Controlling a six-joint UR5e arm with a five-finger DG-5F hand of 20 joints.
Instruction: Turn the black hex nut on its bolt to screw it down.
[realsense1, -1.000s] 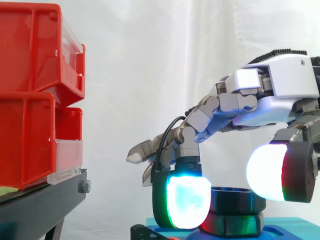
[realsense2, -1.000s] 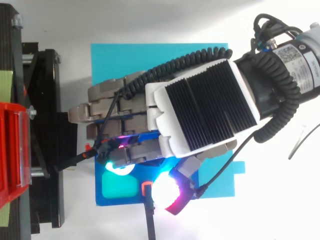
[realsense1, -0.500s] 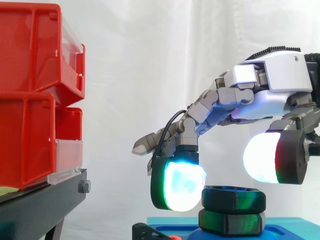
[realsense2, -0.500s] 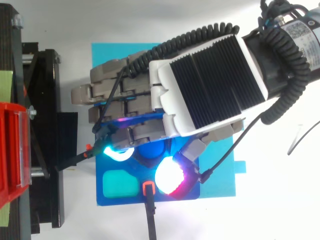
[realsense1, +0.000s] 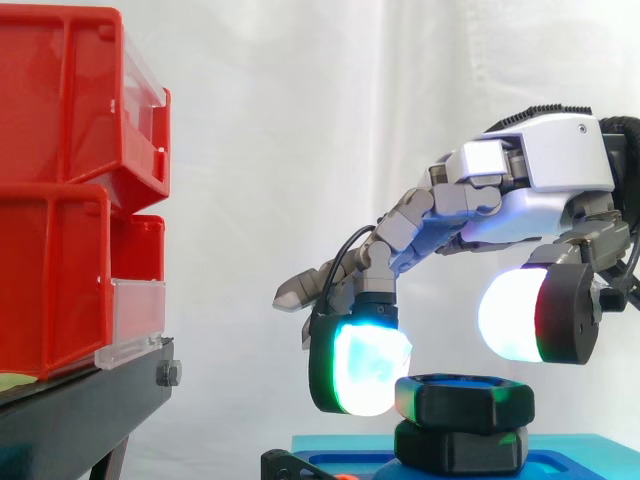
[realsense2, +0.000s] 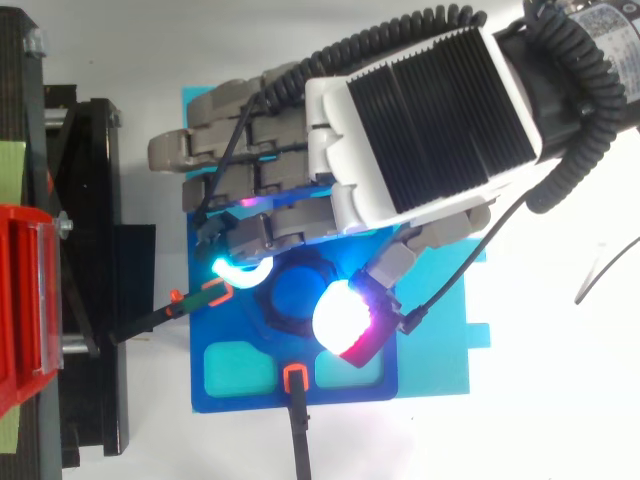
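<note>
The black hex nut sits on its blue bolt, above a second black hex piece on the blue fixture. My hand reaches in from the right and hovers over the nut, open with its fingers relaxed. One glowing fingertip pad hangs at the nut's left edge; whether it touches is unclear. The thumb pad floats a little above the nut's right side. From above, the hand covers the far part of the fixture, its pads flanking the nut.
Red bins are stacked on a black stand at the left. The fixture lies on a cyan mat. Orange clips with black cables stick out of the fixture's front and left sides. Teal pads sit near its front.
The hand has lifted off the nut: both pads were low against its sides a second ago and now sit higher. From above, hand and arm have shifted toward the far edge of the mat.
</note>
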